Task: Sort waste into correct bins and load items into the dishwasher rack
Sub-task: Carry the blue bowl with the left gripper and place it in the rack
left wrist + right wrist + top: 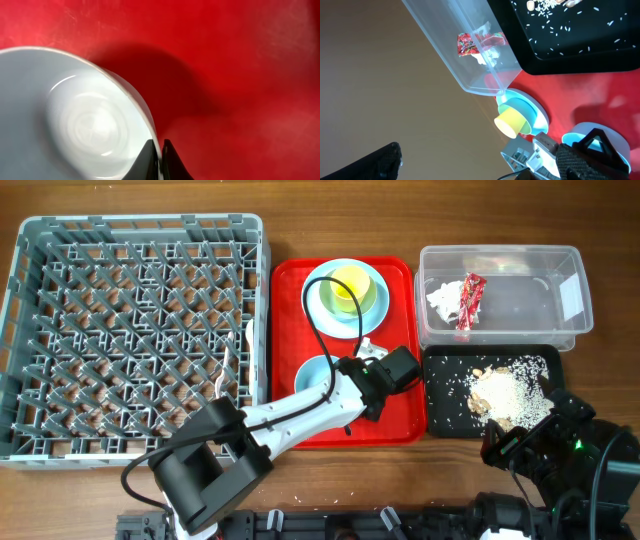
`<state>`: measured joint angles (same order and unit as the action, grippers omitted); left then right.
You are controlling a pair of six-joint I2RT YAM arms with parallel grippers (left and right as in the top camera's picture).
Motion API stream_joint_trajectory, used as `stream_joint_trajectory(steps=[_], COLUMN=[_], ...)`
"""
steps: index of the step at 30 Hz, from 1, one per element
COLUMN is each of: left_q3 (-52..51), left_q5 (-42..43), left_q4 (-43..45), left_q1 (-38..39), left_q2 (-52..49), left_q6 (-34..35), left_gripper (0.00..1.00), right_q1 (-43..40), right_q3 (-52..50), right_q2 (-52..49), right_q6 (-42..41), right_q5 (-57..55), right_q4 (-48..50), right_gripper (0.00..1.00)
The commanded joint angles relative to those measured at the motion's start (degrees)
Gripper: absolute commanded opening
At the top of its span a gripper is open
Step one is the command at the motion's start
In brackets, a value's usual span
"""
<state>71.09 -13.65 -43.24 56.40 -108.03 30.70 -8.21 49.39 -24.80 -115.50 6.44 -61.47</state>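
Along the bench's left edge, the grey dishwasher rack [135,330] is sitting. Just beside it, the red tray [392,310] is carrying the light blue plate [372,308] at its far end, with the yellow cup [350,283] standing on it, and the light blue bowl [316,375] near its left edge. The left gripper [160,161] is pinching the bowl's rim, jaws pressed together on it. At the bench's right edge, the clear tub [530,305] is holding the napkin [441,300] and red wrapper [470,300]. In front of it, the black tray [445,415] is holding the rice scraps [505,392]. The right gripper [515,442] is hovering at that tray's near edge, jaws spread wide, holding nothing.
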Motion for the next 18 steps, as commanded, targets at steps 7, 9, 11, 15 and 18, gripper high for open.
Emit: stream_joint_trajectory(steps=[7, 9, 11, 15, 18], left_q3=[27.6, 34.0, 36.9, 36.9, 36.9], left_q5=[17.3, 27.0, 37.5, 64.5, 81.5], left_q4=[-10.5, -11.3, -9.8, -5.2, -2.7], left_q1=[-13.6, -20.3, -28.8, -44.0, -52.6], left_q2=[5.2, 5.2, 5.2, 3.5, 0.2], left_q6=[-8.6, -11.2, -11.2, -11.0, -11.0], left_gripper=[0.04, 0.04, 0.04, 0.04, 0.04], right_q1=[-0.3, -0.3, -0.3, -0.3, -0.3], right_q3=[0.5, 0.5, 0.5, 0.5, 0.5], right_q2=[0.3, 0.3, 0.3, 0.3, 0.3], right_q6=[-3.2, -3.1, -3.2, -3.1, -3.1], right_q5=[0.5, 0.5, 0.5, 0.5, 0.5], right_q4=[0.0, 0.0, 0.0, 0.0, 0.0], right_gripper=[1.0, 1.0, 1.0, 1.0, 1.0])
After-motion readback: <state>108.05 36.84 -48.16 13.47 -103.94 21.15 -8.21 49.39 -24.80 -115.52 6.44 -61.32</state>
